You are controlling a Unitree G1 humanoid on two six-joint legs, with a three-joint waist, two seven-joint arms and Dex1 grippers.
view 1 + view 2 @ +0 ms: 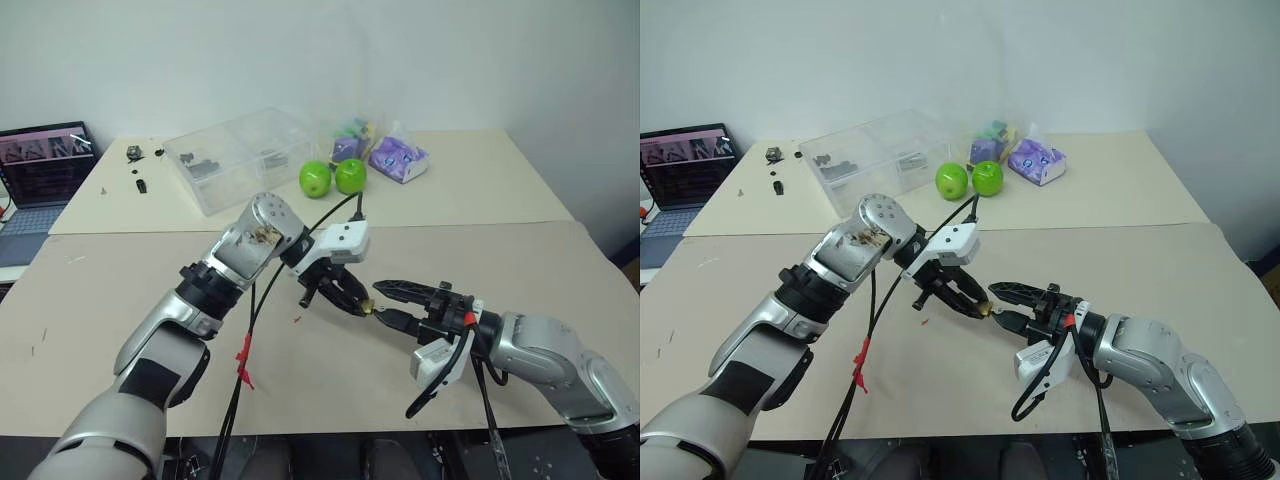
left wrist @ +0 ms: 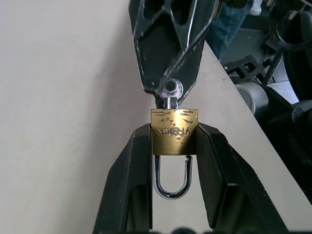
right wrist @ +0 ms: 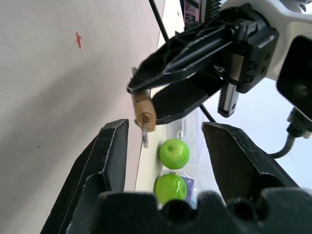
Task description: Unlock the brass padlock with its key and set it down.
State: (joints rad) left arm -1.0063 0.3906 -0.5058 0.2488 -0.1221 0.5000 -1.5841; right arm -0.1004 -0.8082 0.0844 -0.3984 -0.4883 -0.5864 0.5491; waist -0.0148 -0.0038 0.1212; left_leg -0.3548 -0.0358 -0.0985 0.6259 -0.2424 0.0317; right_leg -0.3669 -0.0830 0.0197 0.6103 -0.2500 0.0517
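My left gripper [image 2: 174,127] is shut on the brass padlock [image 2: 174,130], one finger pressed to each side of its body. The silvery shackle loop [image 2: 171,183] points back toward the wrist. The key [image 2: 170,90] sits in the keyhole at the padlock's far end, its round head sticking out. My right gripper [image 3: 165,129] faces it with its fingers wide apart, open, and the key [image 3: 145,136] lies between their tips, untouched. In the head views both grippers meet above the table's middle, around the padlock [image 1: 368,309].
Two green apples [image 1: 316,179] [image 1: 350,176], a clear plastic box [image 1: 235,155] and purple packets [image 1: 398,157] stand at the back of the table. A laptop [image 1: 40,170] sits far left. A tiny red speck [image 1: 297,320] lies under the left gripper. Black cables [image 1: 245,360] hang from both arms.
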